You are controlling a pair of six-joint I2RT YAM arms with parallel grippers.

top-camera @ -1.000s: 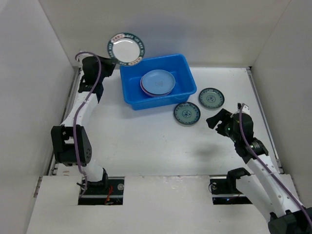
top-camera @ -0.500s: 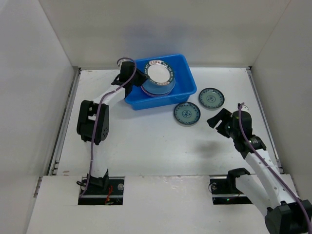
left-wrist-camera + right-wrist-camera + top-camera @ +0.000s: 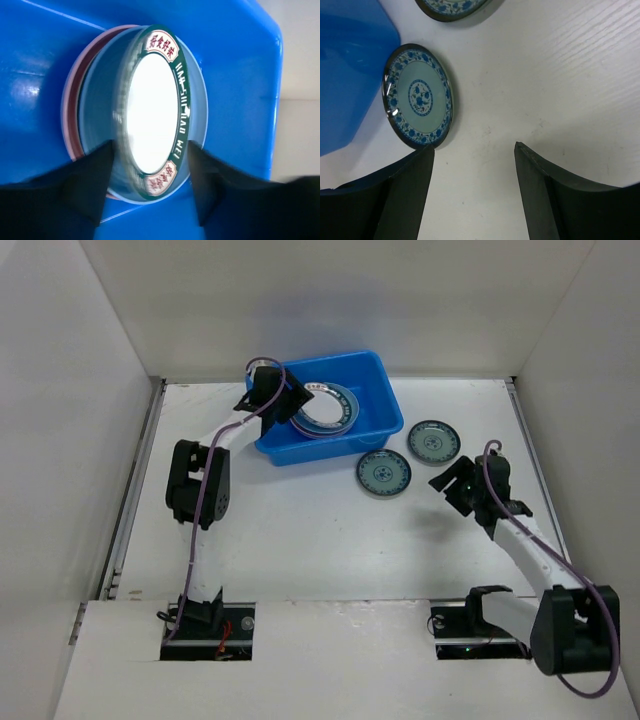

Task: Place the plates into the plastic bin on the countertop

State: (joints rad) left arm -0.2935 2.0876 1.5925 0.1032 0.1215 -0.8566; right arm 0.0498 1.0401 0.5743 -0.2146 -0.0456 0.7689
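stowing looks to be the step in hand: the white plate with the dark patterned rim [image 3: 152, 120] lies in the plastic bin [image 3: 372, 378], which sits at 12 o'clock on the tabletop [image 3: 300, 520]. it rests on a larger light blue plate [image 3: 200, 115], with a pink edge [image 3: 70, 115] showing underneath. the left gripper [image 3: 151, 146] hangs over the bin's 9 o'clock side. its jaws stand apart on either side of the plate's near edge and, as far as we can judge, pinch nothing, though one side of the rim is blurred in the left wrist view. two small teal patterned plates remain outside on the tabletop, one [image 3: 383, 473] just beside the bin's 5 o'clock corner, the other [image 3: 433, 441] at its 3 o'clock. the right gripper [image 3: 474, 148] hovers open and empty over bare tabletop, with the nearer teal plate at about 10 o'clock in its own wrist view. we judge the next move to be the right arm's, a pick of that nearer plate. it lies flat, shallow and round, and its thin raised lip looks glazed and slick, so the jaws would need to straddle the rim on the side away from the bin wall. the left arm should also lift clear of the bin first. the bin is glossy moulded plastic with rounded corners and a flared rim, far wider than any plate. the tabletop is matte white with a faint grain.
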